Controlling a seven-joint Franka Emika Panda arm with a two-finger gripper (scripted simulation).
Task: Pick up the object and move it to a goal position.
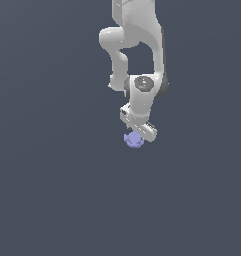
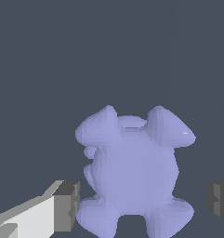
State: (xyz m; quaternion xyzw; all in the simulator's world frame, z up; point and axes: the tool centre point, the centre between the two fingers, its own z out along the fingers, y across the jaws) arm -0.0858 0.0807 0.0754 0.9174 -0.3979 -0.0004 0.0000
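Gripper: the gripper (image 2: pixel 143 204) straddles the object in the wrist view, a dark finger pad (image 2: pixel 67 206) on one side and another at the opposite frame edge. Jaws stand apart; one pad is just beside the object's flank, the other clear of it with a visible gap. No clamp on anything.
Gripper, exterior view: the hand (image 1: pixel 140 127) points down, its lower end right over the blob; fingers too small to make out here.
Object: the periwinkle-blue knobbly blob (image 2: pixel 132 172), matte, lumps at its corners, sits between the two pads. In the exterior view it (image 1: pixel 133 140) shows just under the hand, near frame centre.
Arm: white Panda arm (image 1: pixel 137 45) comes down from the top edge.
Ground: flat dark slate surface (image 1: pixel 52 190), uniform.
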